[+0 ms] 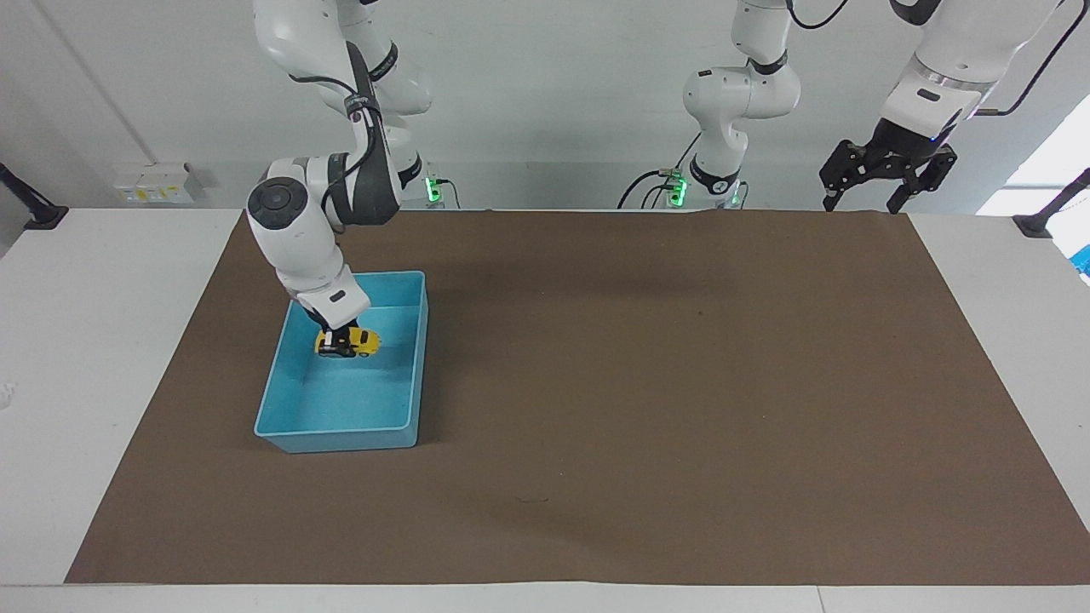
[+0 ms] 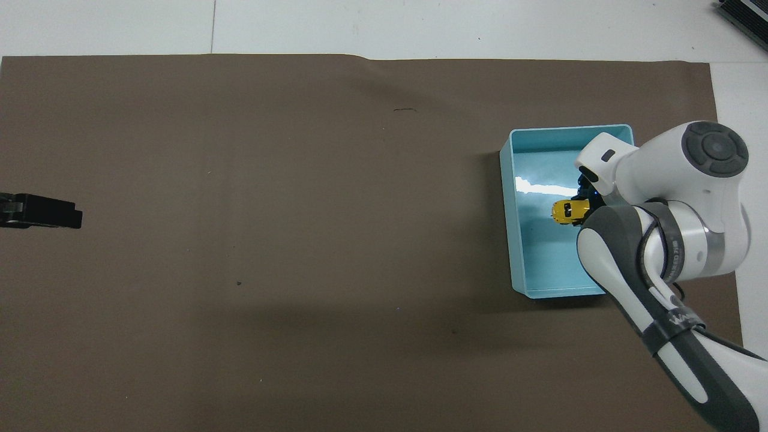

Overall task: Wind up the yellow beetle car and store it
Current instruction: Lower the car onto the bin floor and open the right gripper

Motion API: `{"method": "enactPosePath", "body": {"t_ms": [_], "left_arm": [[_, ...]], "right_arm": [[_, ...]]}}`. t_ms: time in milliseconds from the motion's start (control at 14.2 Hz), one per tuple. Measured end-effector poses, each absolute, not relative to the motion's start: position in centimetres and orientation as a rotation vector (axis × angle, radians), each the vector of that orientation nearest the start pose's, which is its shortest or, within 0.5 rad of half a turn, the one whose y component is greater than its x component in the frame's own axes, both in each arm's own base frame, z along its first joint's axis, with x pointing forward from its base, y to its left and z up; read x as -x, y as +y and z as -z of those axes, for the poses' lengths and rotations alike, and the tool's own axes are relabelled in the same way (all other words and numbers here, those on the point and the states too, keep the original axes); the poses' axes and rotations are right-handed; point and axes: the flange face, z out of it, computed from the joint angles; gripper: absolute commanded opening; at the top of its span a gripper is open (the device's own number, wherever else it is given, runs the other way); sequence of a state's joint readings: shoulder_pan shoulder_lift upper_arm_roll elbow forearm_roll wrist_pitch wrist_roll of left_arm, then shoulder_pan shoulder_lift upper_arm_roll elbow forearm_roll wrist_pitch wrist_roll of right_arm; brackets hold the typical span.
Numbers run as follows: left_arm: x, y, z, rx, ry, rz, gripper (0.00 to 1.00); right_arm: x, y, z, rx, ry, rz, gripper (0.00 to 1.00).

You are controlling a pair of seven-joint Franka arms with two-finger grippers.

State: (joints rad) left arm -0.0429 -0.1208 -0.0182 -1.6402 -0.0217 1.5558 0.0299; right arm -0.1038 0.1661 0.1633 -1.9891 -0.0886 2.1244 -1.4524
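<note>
The yellow beetle car point(image 1: 351, 341) point(image 2: 567, 212), tiny with dark windows, hangs well above the floor of the light blue bin point(image 1: 387, 438) point(image 2: 511, 198), at about the height of its rim. My right gripper point(image 1: 339, 338) point(image 2: 583, 204) is shut on the car from above, and its arm hides part of the bin in the overhead view. My left gripper point(image 1: 886, 174) waits open, raised high over the middle of the mat's end on the left arm's side; only its tip point(image 2: 42, 211) shows in the overhead view.
A brown mat point(image 1: 647, 383) covers most of the white table point(image 1: 102, 340). The bin stands on the mat toward the right arm's end. A socket box point(image 1: 153, 183) sits on the wall at that same end.
</note>
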Motion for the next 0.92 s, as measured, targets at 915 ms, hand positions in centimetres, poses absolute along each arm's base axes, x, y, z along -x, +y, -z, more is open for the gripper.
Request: {"method": "enactPosePath", "body": {"t_ms": [915], "left_arm": [[-51.4,-3.4,-65.5,3.158,0.145,0.057,1.00]], "right_arm": [[-55.9,2.8,-33.1,2.241,-2.266,-0.020,0.00]]}}
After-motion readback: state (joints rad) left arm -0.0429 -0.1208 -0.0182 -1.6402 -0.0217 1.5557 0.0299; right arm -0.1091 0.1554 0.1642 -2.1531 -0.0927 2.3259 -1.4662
